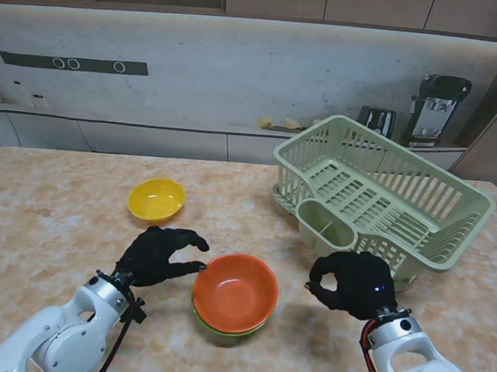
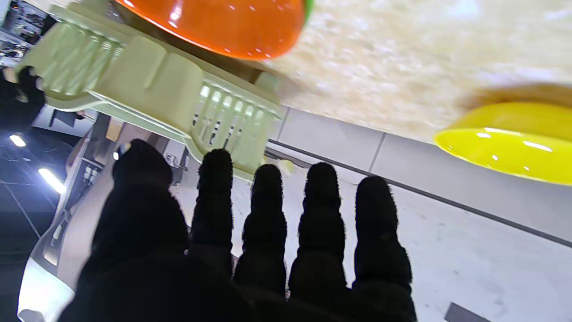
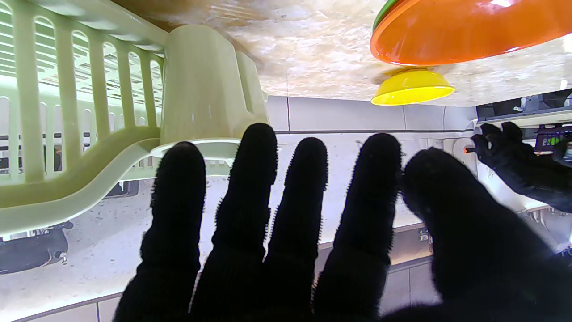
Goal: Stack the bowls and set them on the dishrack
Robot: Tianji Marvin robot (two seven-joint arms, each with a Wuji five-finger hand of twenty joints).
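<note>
Yellow bowl (image 1: 156, 199): sat apart, unstacked, farther along the counter (image 1: 36, 220).
Left hand (image 1: 157, 255): fingers spread, empty, beside orange bowl (image 1: 236, 291).
Right hand (image 1: 355, 283): fingers curled, empty.
Risk: a one-sided nudge could slide the stack.

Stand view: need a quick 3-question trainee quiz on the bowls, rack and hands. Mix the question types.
1. True or false: the orange bowl sits nested in a green bowl.
2. Which bowl is not yet stacked?
A. yellow bowl
B. orange bowl
C. green bowl
3. Fill in: the dishrack holds ___ bowls.

Key
1. True. A green rim shows under the orange one.
2. A. It stands alone, farther from me and to the left of the stack.
3. No. The rack is bare; the left hand is beside the stack and the right hand is near the rack, both holding nothing.
</note>
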